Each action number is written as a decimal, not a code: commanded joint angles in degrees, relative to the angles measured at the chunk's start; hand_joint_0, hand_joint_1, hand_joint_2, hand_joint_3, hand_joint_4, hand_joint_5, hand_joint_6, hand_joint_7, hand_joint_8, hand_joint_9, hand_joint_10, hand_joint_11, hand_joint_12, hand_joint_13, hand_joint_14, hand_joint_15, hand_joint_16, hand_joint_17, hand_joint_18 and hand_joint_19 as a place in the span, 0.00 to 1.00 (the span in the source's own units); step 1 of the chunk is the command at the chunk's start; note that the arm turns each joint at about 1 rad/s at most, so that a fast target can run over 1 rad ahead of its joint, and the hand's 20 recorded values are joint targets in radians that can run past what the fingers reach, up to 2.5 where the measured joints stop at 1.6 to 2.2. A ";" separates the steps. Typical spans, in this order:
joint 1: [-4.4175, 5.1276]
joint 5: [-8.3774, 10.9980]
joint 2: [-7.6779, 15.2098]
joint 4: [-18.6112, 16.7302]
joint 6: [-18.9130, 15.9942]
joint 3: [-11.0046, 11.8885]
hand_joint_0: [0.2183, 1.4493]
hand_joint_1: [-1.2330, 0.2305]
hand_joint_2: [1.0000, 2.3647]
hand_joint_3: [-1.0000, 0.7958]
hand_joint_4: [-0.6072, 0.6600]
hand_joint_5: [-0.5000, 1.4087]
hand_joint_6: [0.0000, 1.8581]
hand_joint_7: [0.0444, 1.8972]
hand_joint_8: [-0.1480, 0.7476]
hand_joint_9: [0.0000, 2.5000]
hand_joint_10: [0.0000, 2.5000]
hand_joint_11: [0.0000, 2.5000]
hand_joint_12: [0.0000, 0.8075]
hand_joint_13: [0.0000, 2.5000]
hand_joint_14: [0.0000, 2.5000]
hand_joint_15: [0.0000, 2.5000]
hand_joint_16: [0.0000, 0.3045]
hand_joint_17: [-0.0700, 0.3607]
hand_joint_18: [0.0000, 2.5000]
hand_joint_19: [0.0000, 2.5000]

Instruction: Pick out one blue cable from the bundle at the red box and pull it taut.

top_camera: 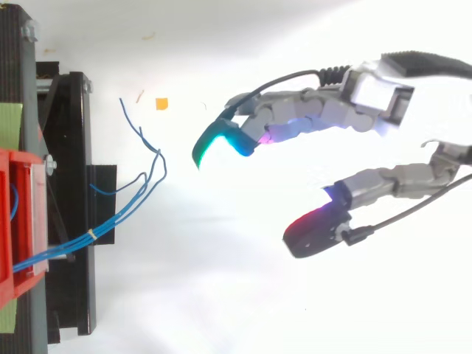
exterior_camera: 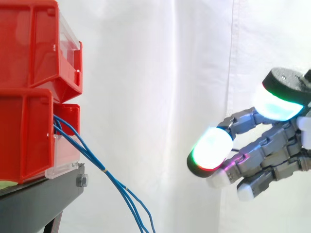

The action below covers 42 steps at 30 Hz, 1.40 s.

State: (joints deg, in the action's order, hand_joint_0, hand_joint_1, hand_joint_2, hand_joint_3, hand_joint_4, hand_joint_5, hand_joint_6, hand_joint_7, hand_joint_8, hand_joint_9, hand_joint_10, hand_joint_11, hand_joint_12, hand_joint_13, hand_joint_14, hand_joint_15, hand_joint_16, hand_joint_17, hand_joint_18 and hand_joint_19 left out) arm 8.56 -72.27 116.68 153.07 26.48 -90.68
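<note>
Several thin blue cables (exterior_camera: 99, 167) come out of the lower red box (exterior_camera: 29, 136) and hang down to the right, tied together at two spots. From above, the blue cables (top_camera: 110, 219) fan out from the red box (top_camera: 22, 221), their loose ends curling away. My hand (exterior_camera: 272, 150) hovers well to the right of the bundle, clear of it. Its fingers (top_camera: 295, 122) are relaxed and spread apart from the thumb (top_camera: 383, 184), and nothing lies between them. The glowing fingertips point toward the box.
A second red bin (exterior_camera: 34, 43) is stacked on the lower one, both on a black stand (exterior_camera: 39, 204). A white curtain is behind. A small orange scrap (top_camera: 161, 103) lies on the white floor.
</note>
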 commanded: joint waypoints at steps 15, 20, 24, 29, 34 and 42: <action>0.76 1.34 4.69 -6.47 1.30 2.52 0.26 0.46 0.00 0.31 0.67 0.16 0.27 0.39 0.50 0.25 0.00 0.00 0.51 0.14 0.00 0.03 0.19 0.47 0.15 0.20; 0.32 1.87 7.95 -7.18 1.03 4.63 0.26 0.46 0.00 0.31 0.67 0.16 0.27 0.39 0.50 0.25 0.00 0.00 0.51 0.14 0.00 0.03 0.19 0.47 0.15 0.20; -0.47 0.38 10.85 -4.19 0.06 9.64 0.26 0.46 0.00 0.31 0.68 0.16 0.27 0.39 0.50 0.25 0.00 0.00 0.51 0.14 0.00 0.03 0.19 0.47 0.15 0.20; -0.83 -0.68 11.72 -2.25 -0.46 11.84 0.26 0.46 0.00 0.31 0.68 0.16 0.27 0.39 0.50 0.25 0.00 0.00 0.51 0.14 0.00 0.04 0.19 0.47 0.15 0.19; -0.83 -0.68 11.72 -3.57 -0.02 11.84 0.26 0.46 0.00 0.31 0.68 0.16 0.27 0.39 0.50 0.25 0.00 0.00 0.51 0.14 0.00 0.04 0.19 0.47 0.15 0.19; -1.53 -1.12 14.10 -5.77 -0.90 12.28 0.27 0.46 0.00 0.31 0.68 0.16 0.27 0.39 0.50 0.25 0.00 0.01 0.51 0.14 0.00 0.04 0.19 0.47 0.15 0.20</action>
State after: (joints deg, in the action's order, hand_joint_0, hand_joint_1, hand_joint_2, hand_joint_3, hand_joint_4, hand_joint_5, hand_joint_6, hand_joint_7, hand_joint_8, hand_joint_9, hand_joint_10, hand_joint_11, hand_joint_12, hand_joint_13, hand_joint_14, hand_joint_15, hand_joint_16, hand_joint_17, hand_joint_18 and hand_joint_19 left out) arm 7.28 -73.17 129.98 147.68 26.33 -78.64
